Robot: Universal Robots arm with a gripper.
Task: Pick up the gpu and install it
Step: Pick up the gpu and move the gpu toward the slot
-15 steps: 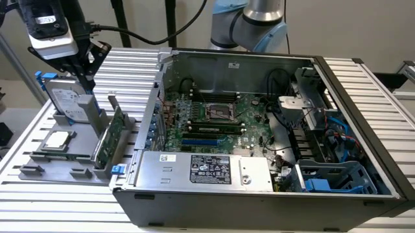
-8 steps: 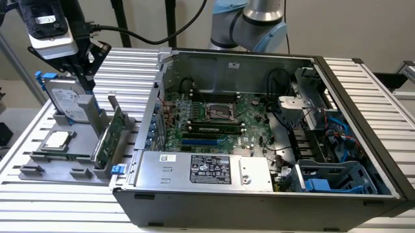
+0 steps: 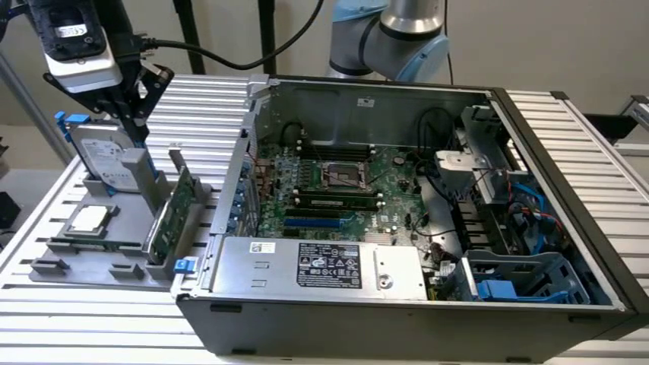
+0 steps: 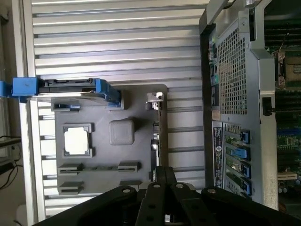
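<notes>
The gpu (image 3: 175,207) stands on its long edge in a slot of the grey holder (image 3: 102,262), green board facing the computer case, and nothing touches it. In the wrist view the gpu (image 4: 157,136) is edge-on, its silver bracket (image 4: 154,97) at one end. My gripper (image 3: 135,125) hangs in the air above the gpu, in front of the hard drive, higher than the card. Its fingers come together at the tips, holding nothing. In the wrist view, my gripper (image 4: 164,172) lines up with the card's end opposite the bracket.
A silver hard drive (image 3: 102,156) with a blue frame stands upright in the holder, and a square CPU chip (image 3: 90,219) lies flat in it. The open computer case (image 3: 406,304) lies at the exterior view's right, motherboard (image 3: 345,182) exposed with a blue slot (image 3: 319,223). The slatted table (image 3: 81,334) surrounds both.
</notes>
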